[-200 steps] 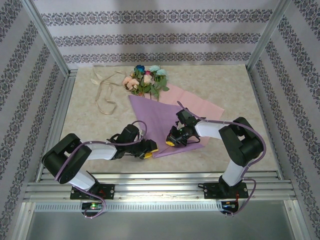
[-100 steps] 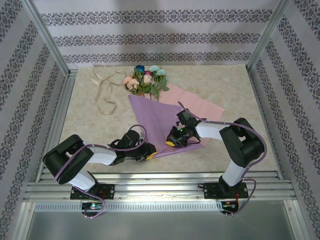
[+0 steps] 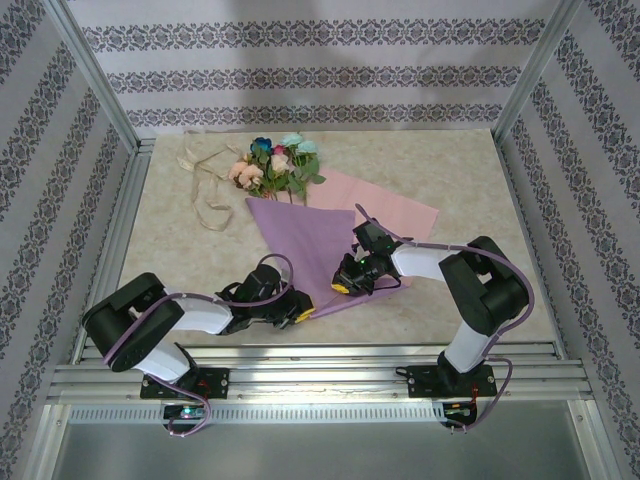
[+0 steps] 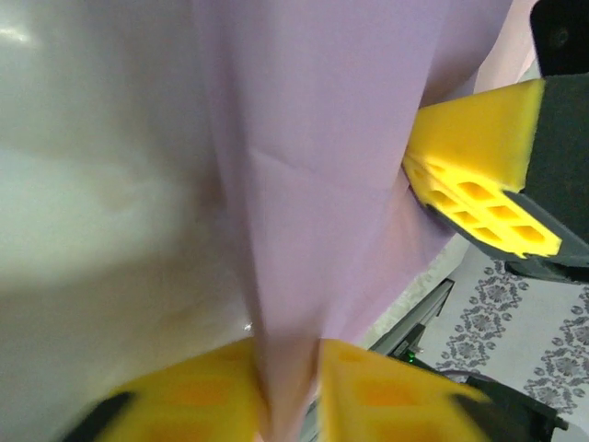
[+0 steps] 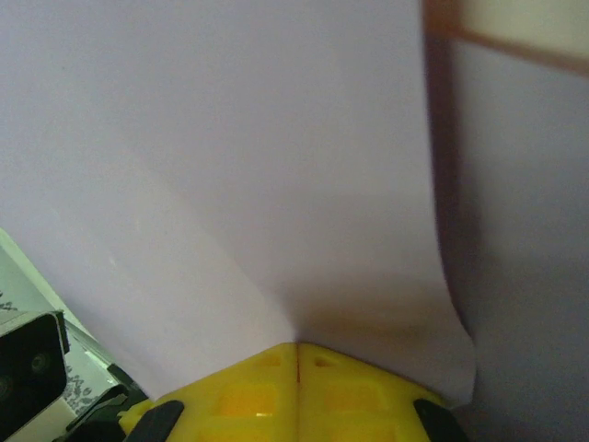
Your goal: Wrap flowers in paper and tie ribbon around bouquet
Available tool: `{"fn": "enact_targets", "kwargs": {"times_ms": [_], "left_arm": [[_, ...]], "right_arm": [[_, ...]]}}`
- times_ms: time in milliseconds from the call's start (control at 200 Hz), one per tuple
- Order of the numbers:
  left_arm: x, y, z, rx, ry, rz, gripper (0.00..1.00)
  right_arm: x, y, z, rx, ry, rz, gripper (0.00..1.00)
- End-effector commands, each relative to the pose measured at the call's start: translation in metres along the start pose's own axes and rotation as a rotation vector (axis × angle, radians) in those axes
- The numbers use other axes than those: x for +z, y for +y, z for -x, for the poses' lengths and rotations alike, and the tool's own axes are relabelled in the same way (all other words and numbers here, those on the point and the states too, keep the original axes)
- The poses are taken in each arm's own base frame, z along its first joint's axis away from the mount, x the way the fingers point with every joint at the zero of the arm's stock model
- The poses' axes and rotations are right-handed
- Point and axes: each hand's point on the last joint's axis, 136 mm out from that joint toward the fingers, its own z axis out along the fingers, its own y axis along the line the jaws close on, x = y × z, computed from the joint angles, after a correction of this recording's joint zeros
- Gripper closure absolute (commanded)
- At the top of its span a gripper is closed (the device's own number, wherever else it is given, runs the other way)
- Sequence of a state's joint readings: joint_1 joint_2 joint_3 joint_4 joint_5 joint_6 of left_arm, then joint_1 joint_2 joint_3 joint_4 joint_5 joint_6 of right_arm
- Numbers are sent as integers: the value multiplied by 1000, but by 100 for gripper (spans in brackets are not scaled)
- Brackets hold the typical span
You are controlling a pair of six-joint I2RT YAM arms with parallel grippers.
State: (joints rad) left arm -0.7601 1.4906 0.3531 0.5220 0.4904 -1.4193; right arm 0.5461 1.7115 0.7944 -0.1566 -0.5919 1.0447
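Observation:
The lilac paper point(image 3: 298, 238) lies folded into a cone on the table, its pink underside point(image 3: 388, 206) showing at the right. The flowers point(image 3: 272, 163) stick out of the wide far end. My left gripper point(image 3: 299, 313) is shut on the cone's narrow near tip; in the left wrist view the paper point(image 4: 322, 138) runs down between the yellow fingers of that gripper point(image 4: 290, 373). My right gripper point(image 3: 343, 285) presses down on the paper close to its near edge. In the right wrist view this gripper point(image 5: 297, 354) has its fingers closed together on top of the paper point(image 5: 230, 166). The cream ribbon point(image 3: 206, 186) lies loose at the far left.
Aluminium frame rails point(image 3: 300, 365) run along the near edge, just below both grippers. Patterned walls enclose the marble-look table point(image 3: 180, 250) on three sides. The right gripper's yellow finger point(image 4: 479, 175) sits close by in the left wrist view.
The paper cone and flowers have slid left. My left gripper has drawn the tip slightly toward the near edge. The right gripper has stayed nearly still.

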Motion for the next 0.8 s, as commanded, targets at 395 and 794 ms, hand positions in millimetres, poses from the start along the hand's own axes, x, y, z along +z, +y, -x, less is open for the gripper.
{"fn": "enact_targets", "kwargs": {"times_ms": [395,794], "left_arm": [[9,17,-27,-66,118,47,68],[5,23,-22,-79,93,71,100]], "right_arm": [[6,-31,-8,58,3,-107,98],[5,-37,-10,64,0,-121,100]]}}
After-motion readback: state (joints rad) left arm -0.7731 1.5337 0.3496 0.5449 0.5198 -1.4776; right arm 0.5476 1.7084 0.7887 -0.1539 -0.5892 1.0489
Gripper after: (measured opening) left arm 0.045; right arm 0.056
